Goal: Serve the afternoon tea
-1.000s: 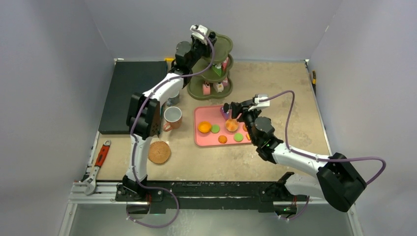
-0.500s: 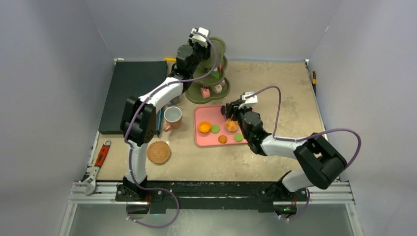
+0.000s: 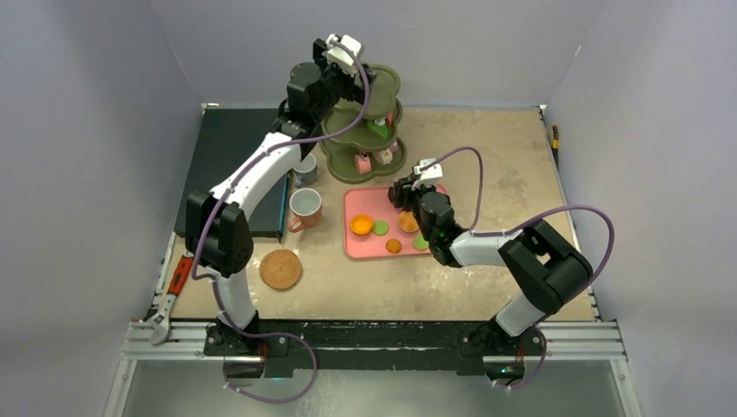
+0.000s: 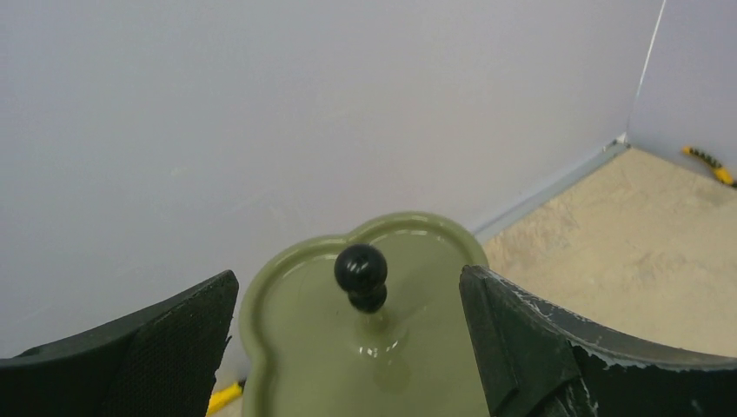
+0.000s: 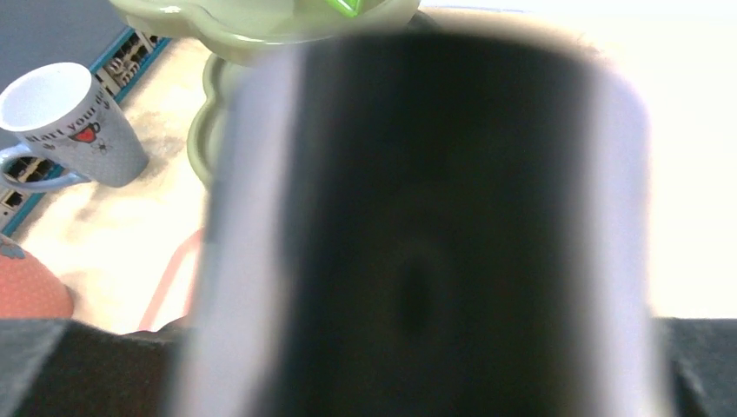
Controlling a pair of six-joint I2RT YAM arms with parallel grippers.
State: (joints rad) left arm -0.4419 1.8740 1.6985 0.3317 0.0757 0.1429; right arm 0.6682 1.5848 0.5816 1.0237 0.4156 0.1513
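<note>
My left gripper (image 3: 346, 71) hangs open and empty over the top tier (image 4: 295, 347) of the green three-tier stand (image 3: 388, 87), with the tier's black knob (image 4: 361, 269) between the wide jaws. My right gripper (image 3: 403, 193) hovers over the middle of the pink tray's far edge, shut on a dark sweet with lilac sides (image 5: 417, 217) that blurs most of its wrist view. Orange rounds (image 3: 361, 225) and green rounds (image 3: 381, 228) lie on the tray. Cake slices (image 3: 365, 159) stand on the lower tiers. The orange mug (image 3: 304, 208) and the grey mug (image 5: 74, 130) stand left of the tray.
A black mat (image 3: 230, 165) covers the far left of the table. A brown round disc (image 3: 281, 268) lies near the left arm, and a red wrench (image 3: 178, 274) rests at the left edge. Grey walls close in the back and both sides.
My left gripper has opened wide and risen a little over the top tier. My right gripper has lowered its sweet toward the tray.
</note>
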